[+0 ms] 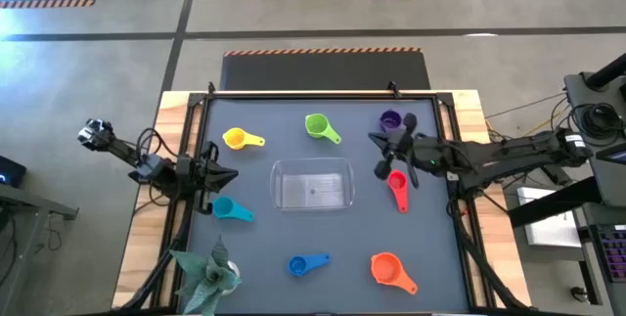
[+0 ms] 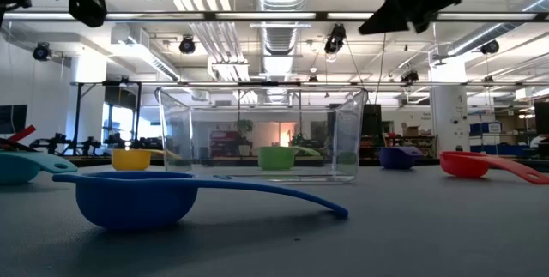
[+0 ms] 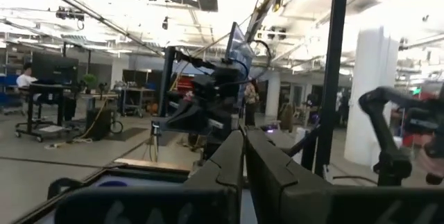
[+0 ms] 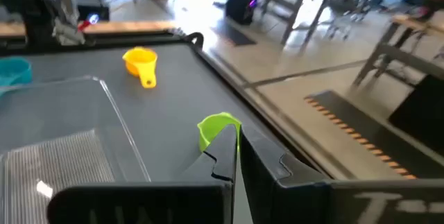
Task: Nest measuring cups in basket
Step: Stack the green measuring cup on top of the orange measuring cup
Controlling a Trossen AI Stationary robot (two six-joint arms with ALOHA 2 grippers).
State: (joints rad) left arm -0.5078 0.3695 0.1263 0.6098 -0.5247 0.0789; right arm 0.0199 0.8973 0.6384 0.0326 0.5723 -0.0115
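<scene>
Nothing is nested yet: the blue cup [image 1: 299,266] and orange cup [image 1: 383,268] lie nearest, the clear basket [image 1: 312,184] mid-bench. The right gripper [image 1: 383,144], jaws shut and empty, hangs between red cup [image 1: 396,181] and purple cup [image 1: 390,120]; it should open before descending. The left gripper [image 1: 223,175] waits shut at the left edge.

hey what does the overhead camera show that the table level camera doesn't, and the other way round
Only the high view: the orange cup, the artificial plant, and the left end effector's shut jaws, empty above the table.
Only the low view: the room behind, with ceiling ducts and lights.
Both: the empty clear basket, plus the blue cup, red cup, yellow cup, green cup, purple cup, teal cup and right end effector.
</scene>
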